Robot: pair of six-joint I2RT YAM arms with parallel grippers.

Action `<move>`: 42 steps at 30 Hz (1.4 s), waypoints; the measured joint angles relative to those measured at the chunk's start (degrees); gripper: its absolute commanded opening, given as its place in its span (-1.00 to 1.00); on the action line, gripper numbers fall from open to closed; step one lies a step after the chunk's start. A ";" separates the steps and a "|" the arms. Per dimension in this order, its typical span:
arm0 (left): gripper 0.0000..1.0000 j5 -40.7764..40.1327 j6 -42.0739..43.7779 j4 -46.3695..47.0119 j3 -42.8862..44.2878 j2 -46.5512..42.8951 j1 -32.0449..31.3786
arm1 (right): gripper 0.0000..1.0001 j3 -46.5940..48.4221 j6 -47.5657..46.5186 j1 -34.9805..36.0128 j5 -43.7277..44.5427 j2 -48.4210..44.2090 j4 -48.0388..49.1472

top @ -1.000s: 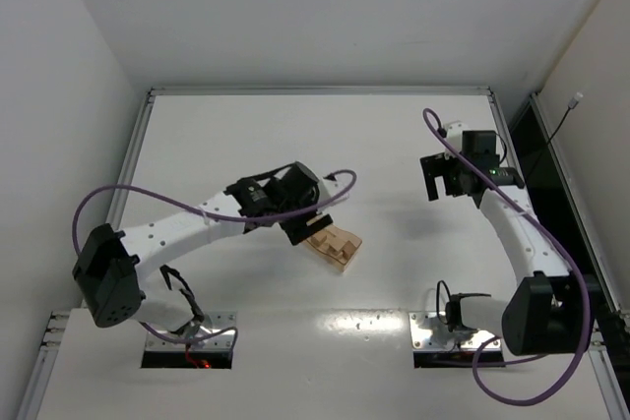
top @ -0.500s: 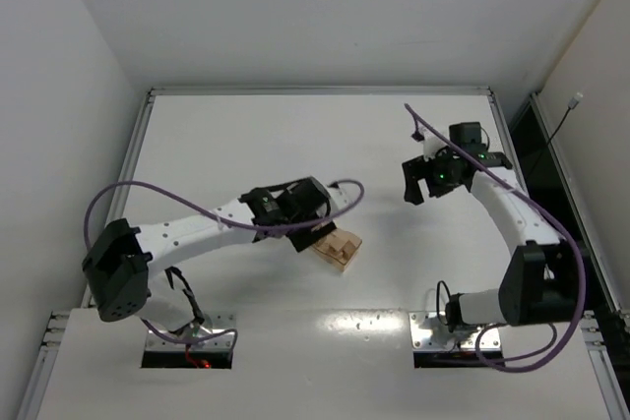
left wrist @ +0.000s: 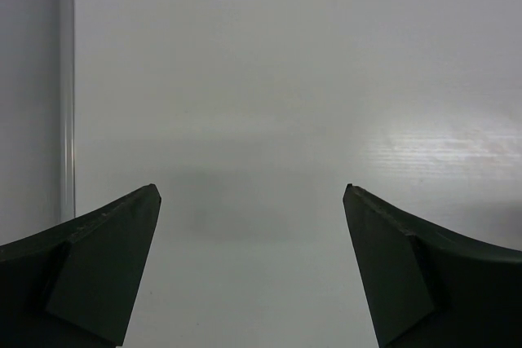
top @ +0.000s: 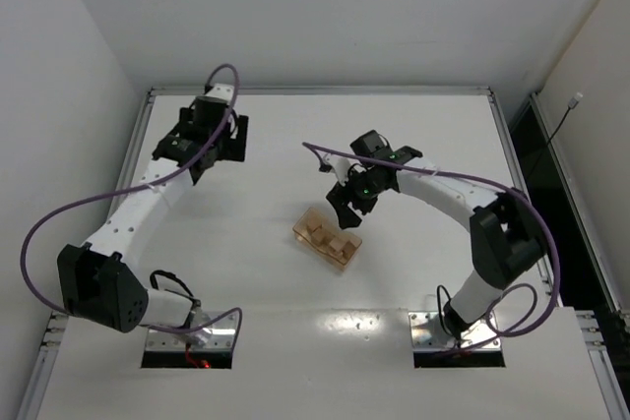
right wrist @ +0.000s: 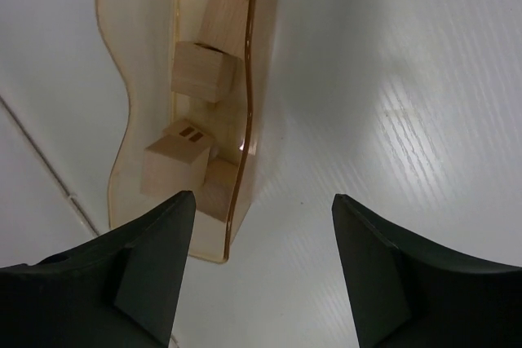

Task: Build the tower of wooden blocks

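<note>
left hand (left wrist: 249, 193): far left of the desk (top: 246, 243), well apart from the tray; fingers spread wide with nothing between them (only bare desk below).
tray (right wrist: 251, 55): mid-desk, lying at a slant, open side up.
blocks (right wrist: 204, 71): five, all inside the tray; two touch at one end and three huddle at the other, one of those showing two dark bars on top. None sits squarely on another.
tower: none to be seen on the desk, so building looks not yet begun.
right hand (right wrist: 263, 199): hovering just beyond the tray's far-right side; fingers apart and empty. In the wrist view the tray lies ahead of its left finger, not in the gap.
step in hand: likely the reach for a first block.
next move calls for: shifting the right hand sideways until one block is centred in the gap, then coming down inside the tray walls and closing on it alone (the walls and the neighbouring block leave little room for the fingers).
hard to make out: the lowest block is half behind the tray wall; the tray's near end is cut off by the left finger; from above the blocks are too small to count.
</note>
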 measured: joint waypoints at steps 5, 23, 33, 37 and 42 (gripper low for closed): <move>0.88 3.32 -1.42 -0.66 0.59 -0.13 9.99 | 0.01 -1.05 0.72 1.64 3.41 3.96 3.06; 0.88 12.52 -2.60 -1.92 2.40 4.09 18.27 | -0.27 -3.15 1.31 1.77 5.90 5.79 5.22; 0.88 13.60 -2.71 -2.03 2.40 4.31 18.51 | -0.29 -1.64 2.08 1.16 -0.83 2.60 2.71; 0.88 13.60 -2.69 -2.03 2.40 4.31 18.56 | -0.29 -0.81 1.33 1.49 -2.56 2.34 0.87; 0.88 13.60 -2.71 -2.03 2.40 4.31 18.56 | -0.34 -1.05 -0.68 3.37 -1.77 3.04 -1.25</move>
